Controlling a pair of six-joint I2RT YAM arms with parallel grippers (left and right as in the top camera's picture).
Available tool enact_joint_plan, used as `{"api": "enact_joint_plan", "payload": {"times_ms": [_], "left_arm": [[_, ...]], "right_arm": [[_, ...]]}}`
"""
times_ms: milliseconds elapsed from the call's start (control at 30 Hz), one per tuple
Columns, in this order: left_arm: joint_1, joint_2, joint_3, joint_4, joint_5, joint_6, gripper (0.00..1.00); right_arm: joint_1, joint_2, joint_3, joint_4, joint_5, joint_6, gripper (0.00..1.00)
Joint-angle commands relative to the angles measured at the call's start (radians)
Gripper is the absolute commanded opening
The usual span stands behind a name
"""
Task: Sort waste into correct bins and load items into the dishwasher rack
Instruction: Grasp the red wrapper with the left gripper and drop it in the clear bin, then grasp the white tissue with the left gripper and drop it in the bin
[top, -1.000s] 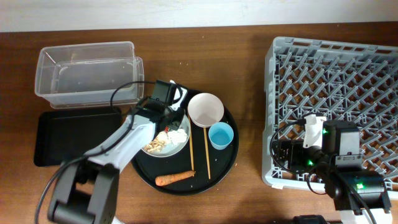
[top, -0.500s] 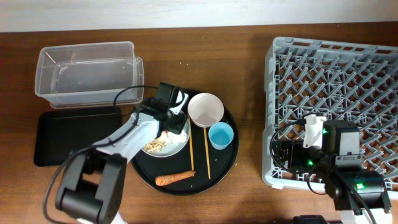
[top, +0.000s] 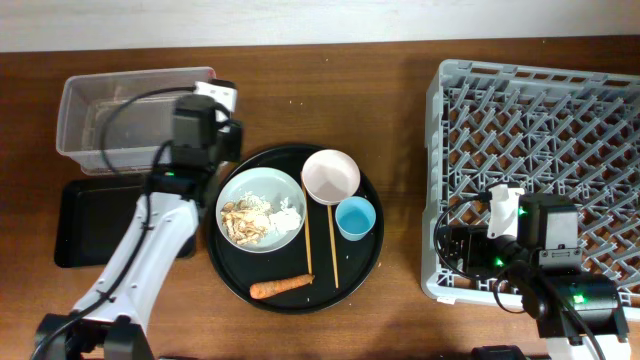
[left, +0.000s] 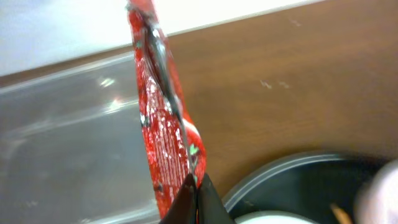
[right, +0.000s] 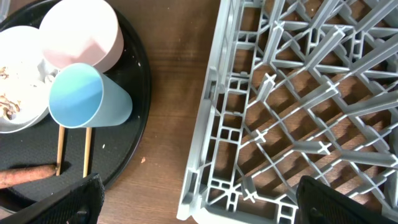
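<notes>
We've got the red wrapper (left: 163, 124) pinched tight in the left gripper (left: 196, 198), dangling over the right end of the clear tub (top: 135, 76) at far left. We'd carry it further left, well inside the wall, then let go, since light foil could slide out onto the black flat tray (top: 85, 225) just near of it. Nothing blocks the drop: plate (top: 262, 178), bowl (top: 331, 176), cup (top: 355, 218), chopsticks (top: 308, 240) & carrot (top: 281, 288) sit on the round tray (top: 235, 275), & the right gripper (right: 199, 202), fingers spread & empty, hovers by the near-left corner of the rack (top: 560, 120).
</notes>
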Motion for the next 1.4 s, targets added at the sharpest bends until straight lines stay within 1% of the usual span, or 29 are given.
{"api": "enact_joint_plan", "payload": {"times_ms": [0, 100, 200, 233, 267, 300, 333, 367, 400, 433, 500, 533, 567, 600, 633, 667, 767, 900, 967, 1067, 1233, 1367], "left_arm": [[0.083, 0.01, 0.008, 0.107, -0.003, -0.006, 0.0], [0.138, 0.052, 0.008, 0.193, -0.003, -0.006, 0.0], [0.186, 0.155, 0.008, 0.28, -0.004, -0.006, 0.0], [0.195, 0.181, 0.008, 0.284, -0.003, -0.006, 0.0], [0.209, 0.227, 0.008, 0.307, -0.003, -0.006, 0.2], [0.211, 0.244, 0.008, 0.324, -0.004, -0.005, 0.35], [0.211, 0.246, 0.008, 0.335, -0.003, -0.005, 0.38], [0.211, 0.239, 0.015, 0.336, -0.003, -0.005, 0.45], [0.21, 0.225, 0.03, 0.314, -0.002, -0.005, 0.48], [0.203, 0.193, 0.067, 0.223, 0.003, -0.006, 0.52], [0.158, 0.121, 0.108, 0.016, 0.018, -0.005, 0.75], [0.132, 0.087, 0.111, -0.077, 0.063, -0.006, 0.95], [0.091, 0.04, 0.111, -0.23, 0.173, -0.006, 0.99], [0.064, 0.021, 0.111, -0.317, 0.246, -0.006, 0.99], [0.016, 0.015, 0.111, -0.444, 0.403, -0.007, 0.99], [-0.017, 0.02, 0.099, -0.491, 0.467, -0.028, 0.99], [-0.1, 0.032, 0.04, -0.576, 0.468, -0.047, 0.99], [-0.148, 0.034, -0.054, -0.526, 0.432, -0.047, 0.99], [-0.148, 0.034, -0.096, -0.465, 0.421, -0.048, 0.97], [-0.148, 0.042, -0.137, -0.394, 0.42, -0.048, 0.91], [-0.148, 0.151, -0.14, -0.341, 0.418, -0.048, 0.9], [-0.148, 0.164, -0.14, -0.323, 0.417, -0.048, 0.65]], "right_arm": [[-0.006, -0.003, 0.022, 0.0, -0.008, 0.007, 0.98], [-0.006, -0.003, 0.022, 0.0, -0.008, 0.007, 0.98], [-0.006, -0.003, 0.022, 0.0, -0.008, 0.007, 0.98], [-0.006, -0.003, 0.022, 0.0, -0.008, 0.007, 0.98], [-0.006, -0.003, 0.022, 0.0, -0.008, 0.007, 0.98], [-0.006, -0.003, 0.022, -0.001, -0.008, 0.008, 0.98], [-0.006, -0.003, 0.022, -0.003, -0.008, 0.007, 0.98], [-0.006, -0.003, 0.022, -0.007, -0.008, 0.007, 0.99], [-0.006, -0.003, 0.022, -0.008, -0.008, 0.007, 0.98], [-0.006, -0.003, 0.022, -0.008, -0.008, 0.007, 0.98], [-0.006, -0.003, 0.022, -0.008, -0.008, 0.007, 0.98], [-0.006, -0.003, 0.022, -0.008, -0.008, 0.007, 0.98], [-0.006, -0.003, 0.022, -0.008, -0.008, 0.007, 0.98], [-0.006, -0.003, 0.022, -0.008, -0.008, 0.007, 0.98], [-0.006, -0.003, 0.022, -0.008, -0.008, 0.007, 0.98], [-0.006, -0.003, 0.022, -0.007, -0.008, 0.007, 0.98], [-0.006, -0.003, 0.022, -0.007, -0.008, 0.007, 0.98], [-0.006, -0.003, 0.022, -0.008, -0.008, 0.007, 0.98], [-0.006, -0.003, 0.022, -0.008, -0.008, 0.007, 0.98], [-0.006, -0.003, 0.022, -0.008, -0.008, 0.007, 0.98], [-0.006, -0.003, 0.022, -0.008, -0.008, 0.007, 0.98], [-0.006, -0.003, 0.022, -0.008, -0.008, 0.007, 0.98]]}}
